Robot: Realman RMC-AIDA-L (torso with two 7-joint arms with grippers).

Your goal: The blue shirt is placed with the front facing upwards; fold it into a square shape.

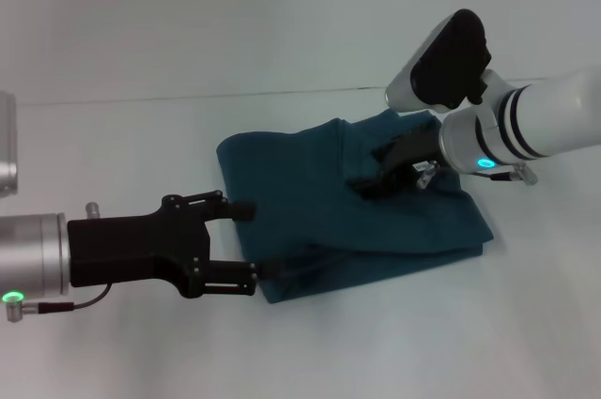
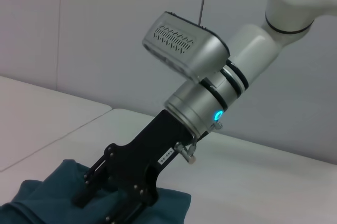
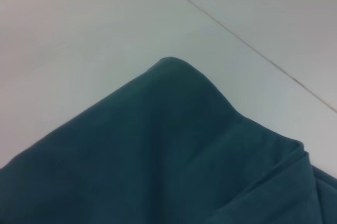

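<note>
Nearest, left gripper (image 1: 252, 239) gapes open beside the folded dark teal-blue cotton shirt (image 1: 319, 221); right gripper (image 1: 368, 181) sits part open at its top layer.

One blue shirt (image 1: 338, 221) folded in a bundle, two grippers, the left gripper (image 1: 252, 239) at its near-left edge, the right gripper (image 1: 376, 174) seemingly on its top fold, one white table (image 1: 141, 136) beneath
</note>
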